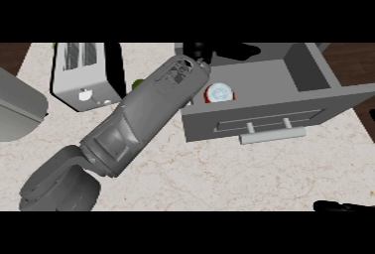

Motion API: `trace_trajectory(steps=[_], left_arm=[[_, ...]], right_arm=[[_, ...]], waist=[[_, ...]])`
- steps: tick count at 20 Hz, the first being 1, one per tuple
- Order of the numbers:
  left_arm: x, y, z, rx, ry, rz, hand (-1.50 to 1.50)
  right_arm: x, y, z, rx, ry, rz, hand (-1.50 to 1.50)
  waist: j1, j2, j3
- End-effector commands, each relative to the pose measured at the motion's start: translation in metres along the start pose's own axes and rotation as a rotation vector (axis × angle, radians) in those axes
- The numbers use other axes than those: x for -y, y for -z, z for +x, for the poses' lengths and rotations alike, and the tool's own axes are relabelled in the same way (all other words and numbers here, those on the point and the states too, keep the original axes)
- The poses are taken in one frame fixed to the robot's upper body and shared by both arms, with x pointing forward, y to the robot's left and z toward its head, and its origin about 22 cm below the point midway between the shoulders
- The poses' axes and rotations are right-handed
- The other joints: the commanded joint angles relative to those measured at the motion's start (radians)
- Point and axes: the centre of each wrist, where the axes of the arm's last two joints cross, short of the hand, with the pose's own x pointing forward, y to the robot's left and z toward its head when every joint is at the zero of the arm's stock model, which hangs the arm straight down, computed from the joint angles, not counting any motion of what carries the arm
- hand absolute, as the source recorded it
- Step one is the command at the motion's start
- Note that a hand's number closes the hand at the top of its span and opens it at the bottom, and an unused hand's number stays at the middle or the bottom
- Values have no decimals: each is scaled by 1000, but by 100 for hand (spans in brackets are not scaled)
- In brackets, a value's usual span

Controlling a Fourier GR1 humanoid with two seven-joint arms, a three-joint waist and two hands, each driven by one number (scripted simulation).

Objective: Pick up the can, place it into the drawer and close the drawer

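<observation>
The grey drawer (307, 74) stands pulled out at the upper right of the counter. A red and white can (218, 93) lies inside it near the left wall, its round end facing up. My left forearm crosses diagonally from the lower left, and my left hand (196, 50) is over the drawer's back left corner, past the can. Its black fingers (242, 49) spread to the right and do not touch the can. Only a dark sliver of my right hand (343, 206) shows at the lower right edge.
A white toaster (82, 74) stands at the upper left, with a small green thing (137, 84) beside it. A grey rounded object (18, 106) sits at the far left edge. The drawer's bar handle (273, 134) juts toward me.
</observation>
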Motion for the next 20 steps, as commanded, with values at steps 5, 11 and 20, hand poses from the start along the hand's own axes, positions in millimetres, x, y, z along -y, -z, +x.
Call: trace_trajectory(steps=[5,11,20], left_arm=[[-1,2,4,-21,-75,15,-150],[5,-2,25,12,-139,31,-150],[8,-5,28,14,-126,16,-150]], right_arm=[[-6,0,17,112,-211,69,-150],[-17,20,19,157,-379,98,-150],[-37,34,-1,142,-752,166,-150]], waist=[[6,1,-1],[48,-6,-1],[110,-24,-2]])
